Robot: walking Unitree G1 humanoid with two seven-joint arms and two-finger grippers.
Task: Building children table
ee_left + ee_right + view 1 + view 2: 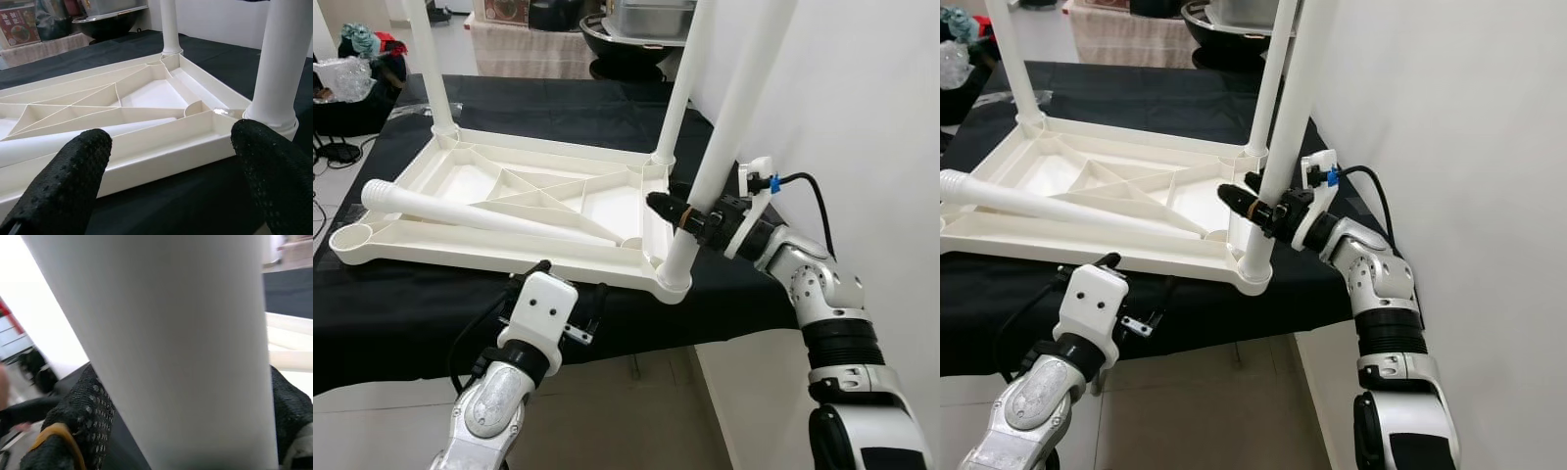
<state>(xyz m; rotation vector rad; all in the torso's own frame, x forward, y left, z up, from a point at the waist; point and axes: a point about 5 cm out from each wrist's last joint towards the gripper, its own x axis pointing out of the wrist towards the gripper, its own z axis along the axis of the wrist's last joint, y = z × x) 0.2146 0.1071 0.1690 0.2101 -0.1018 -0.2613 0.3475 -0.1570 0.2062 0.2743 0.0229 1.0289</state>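
White plastic tabletop (440, 176) lay upside down on black cloth (401, 304), ribbed underside up. Loose leg (480, 215) lay across it, tip near the empty left-front socket (352, 235). Left gripper (171, 166) hovered at the near edge, fingers (68, 181) spread, holding nothing. Two back legs (431, 69) stood in their sockets. Right gripper (680, 213) was clamped around the front-right leg (724, 147), which stood slightly tilted in its corner socket (673, 282), probably not fully seated. White wall (862, 98) at right.
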